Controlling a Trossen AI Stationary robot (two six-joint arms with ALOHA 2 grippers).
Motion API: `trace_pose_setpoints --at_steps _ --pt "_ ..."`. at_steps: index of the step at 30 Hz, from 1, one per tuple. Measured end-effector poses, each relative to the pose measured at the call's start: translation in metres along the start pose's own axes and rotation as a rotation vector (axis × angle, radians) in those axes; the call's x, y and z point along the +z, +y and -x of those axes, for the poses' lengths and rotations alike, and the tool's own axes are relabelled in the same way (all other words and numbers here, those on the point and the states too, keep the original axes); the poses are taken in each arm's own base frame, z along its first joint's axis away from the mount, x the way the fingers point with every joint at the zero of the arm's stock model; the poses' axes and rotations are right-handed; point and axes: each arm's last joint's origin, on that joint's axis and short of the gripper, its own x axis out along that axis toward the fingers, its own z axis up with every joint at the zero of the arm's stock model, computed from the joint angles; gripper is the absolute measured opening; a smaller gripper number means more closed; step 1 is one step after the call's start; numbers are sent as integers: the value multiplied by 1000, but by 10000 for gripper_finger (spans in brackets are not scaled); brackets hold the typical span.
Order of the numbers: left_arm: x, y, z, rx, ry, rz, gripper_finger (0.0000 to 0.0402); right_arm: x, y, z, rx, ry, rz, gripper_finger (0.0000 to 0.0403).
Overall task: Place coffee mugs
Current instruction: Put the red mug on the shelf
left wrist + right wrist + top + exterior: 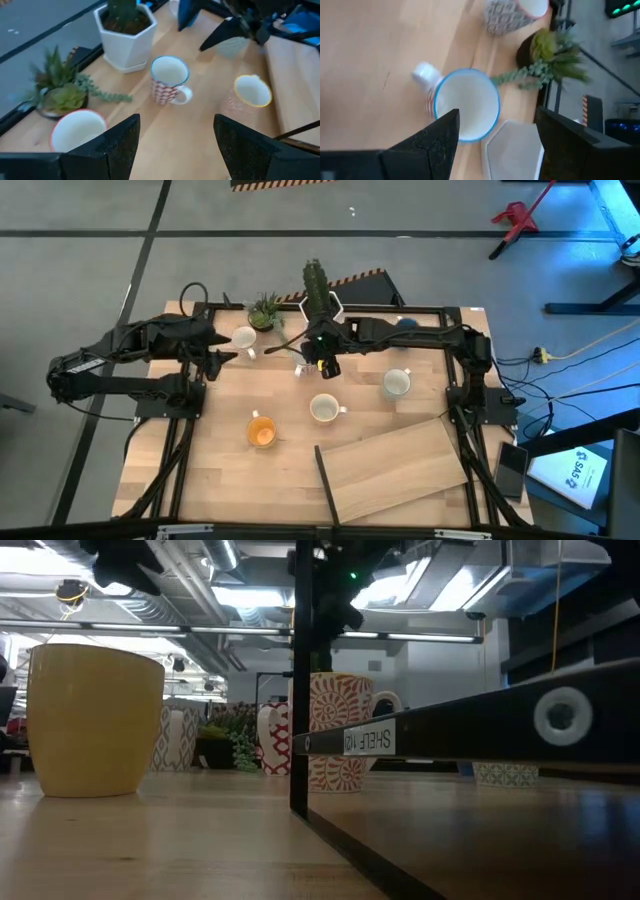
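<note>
Right gripper [492, 145] hangs part open and empty right over the blue-rimmed mug [465, 105] at the far middle of the table, and a drop off-centre could clip that rim and tip it against the hexagonal cactus pot [512, 150] just beside it. It's a white mug, red-patterned wall, upright, handle free; left gripper [175, 145], open too, waits near the red-rimmed mug [75, 131] at far left.

Lab/workshop: exposed ceiling ducts [190, 580], concrete floor [80, 270] (taped lines).
</note>
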Motion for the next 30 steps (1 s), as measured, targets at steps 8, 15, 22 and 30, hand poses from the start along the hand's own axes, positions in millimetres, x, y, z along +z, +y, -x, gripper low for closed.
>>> trace_pose_setpoints --at_steps 8,15,22,30 --pt "-3 2 4 26 -3 3 247 0 12 -28 74 1 20 248" --pt "-3 3 4 46 -4 3 247 -6 26 -59 159 27 30 248" --pt "-3 4 4 64 -5 2 247 -12 35 -78 192 75 37 248" --pt "-3 4 4 65 -6 2 247 -20 42 -84 236 148 47 153"
